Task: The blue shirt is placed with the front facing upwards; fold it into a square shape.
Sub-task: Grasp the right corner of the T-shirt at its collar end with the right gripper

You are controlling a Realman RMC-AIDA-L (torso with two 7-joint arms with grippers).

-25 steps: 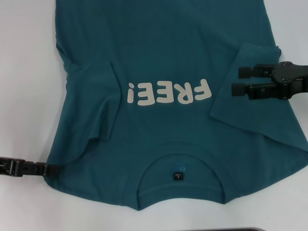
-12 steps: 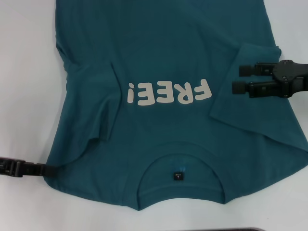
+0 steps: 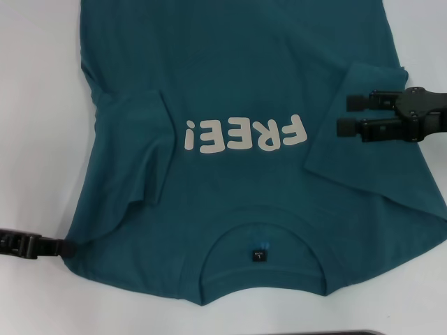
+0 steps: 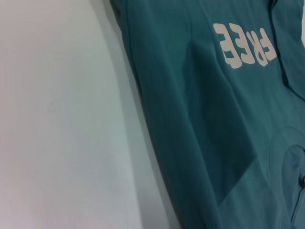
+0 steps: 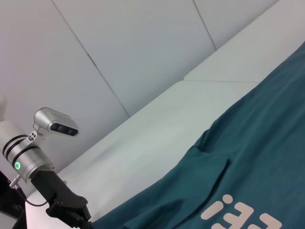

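Observation:
The blue shirt (image 3: 237, 63) lies front up on the white table, collar (image 3: 262, 234) and black label (image 3: 259, 255) nearest me, white "FREE!" lettering (image 3: 244, 134) across the chest. Both sleeves are folded inward: one (image 3: 136, 150) on the left, one (image 3: 363, 164) on the right. My right gripper (image 3: 347, 115) hovers open above the right sleeve with nothing between its fingers. My left gripper (image 3: 68, 247) sits low at the shirt's near-left shoulder edge, its fingertips on the cloth. The left wrist view shows the shirt (image 4: 214, 119) and its folded sleeve. The right wrist view shows the shirt (image 5: 257, 171) too.
Bare white table (image 3: 35, 139) runs along the shirt's left side and at the right (image 3: 419, 35). A dark strip (image 3: 335, 333) lies at the table's near edge. In the right wrist view the left arm (image 5: 33, 152) stands beyond the shirt, before a panelled wall.
My left gripper has dropped a little and closed at the shirt's shoulder edge. The right gripper has barely moved.

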